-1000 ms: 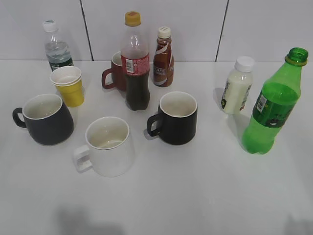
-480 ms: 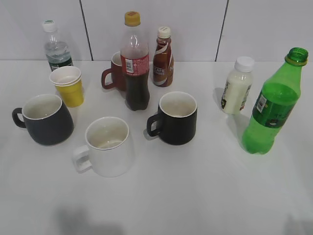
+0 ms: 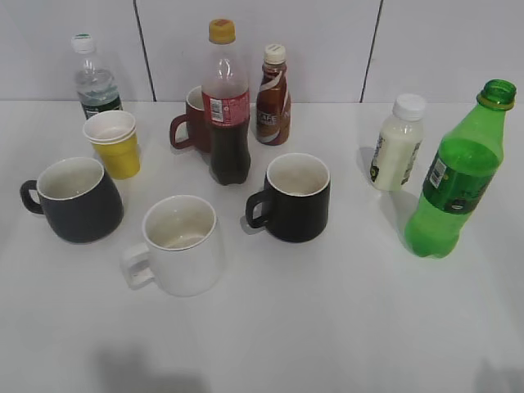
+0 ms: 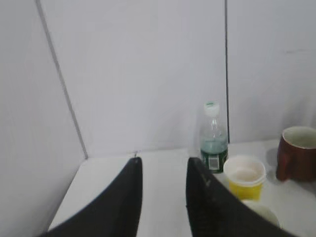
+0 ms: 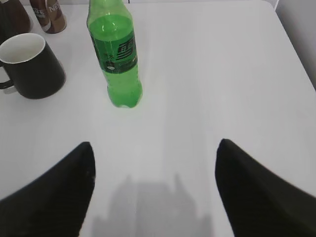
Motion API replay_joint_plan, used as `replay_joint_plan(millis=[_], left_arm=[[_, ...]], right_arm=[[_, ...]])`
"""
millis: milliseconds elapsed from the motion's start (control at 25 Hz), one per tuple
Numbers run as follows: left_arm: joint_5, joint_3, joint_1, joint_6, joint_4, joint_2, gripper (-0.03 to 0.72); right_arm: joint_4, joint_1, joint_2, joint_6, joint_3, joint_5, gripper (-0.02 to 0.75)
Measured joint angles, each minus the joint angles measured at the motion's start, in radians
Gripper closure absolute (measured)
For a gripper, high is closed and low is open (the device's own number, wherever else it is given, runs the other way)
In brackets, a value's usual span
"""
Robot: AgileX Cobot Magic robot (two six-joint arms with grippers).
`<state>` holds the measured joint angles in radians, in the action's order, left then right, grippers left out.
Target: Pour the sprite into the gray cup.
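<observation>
Sprite bottle (image 3: 458,176): tall translucent green plastic, dark green label, green neck ring, green cap on, mouth closed. Upright on white table (image 3: 327,327), far right side, roughly two-thirds full of clear liquid. Also seen from right wrist view (image 5: 116,54), standing upright, untouched.

Gray cup (image 3: 75,199): wide dark gray ceramic mug, white inside, tapered rounded body, loop handle pointing left. Upright, empty, on far left of table. Well apart from sprite bottle, opposite ends of table.

left gripper (image 4: 163,197), right gripper (image 5: 154,190), smooth curved matte black jaws
</observation>
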<state>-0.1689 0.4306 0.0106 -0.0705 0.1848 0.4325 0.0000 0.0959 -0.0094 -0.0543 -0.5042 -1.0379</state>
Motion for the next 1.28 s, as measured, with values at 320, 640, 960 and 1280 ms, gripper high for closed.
replay_joint_plan(millis=[320, 640, 960, 1280], left_arm=[[0.552, -0.107, 0.0, 0.0, -0.064, 0.651, 0.449], [0.785, -0.112, -0.059, 0.0, 0.04, 1.074, 0.449], [1.019, -0.113, -0.207, -0.059, 0.325, 1.291, 0.445], [1.339, -0.112, -0.231, 0.071, 0.329, 1.52, 0.388]], right_arm=[[0.0, 0.0, 0.0, 0.0, 0.0, 0.0, 0.174], [0.0, 0.0, 0.0, 0.0, 0.0, 0.0, 0.174], [0.006, 0.0, 0.0, 0.0, 0.0, 0.0, 0.174], [0.0, 0.0, 0.0, 0.0, 0.0, 0.0, 0.174]])
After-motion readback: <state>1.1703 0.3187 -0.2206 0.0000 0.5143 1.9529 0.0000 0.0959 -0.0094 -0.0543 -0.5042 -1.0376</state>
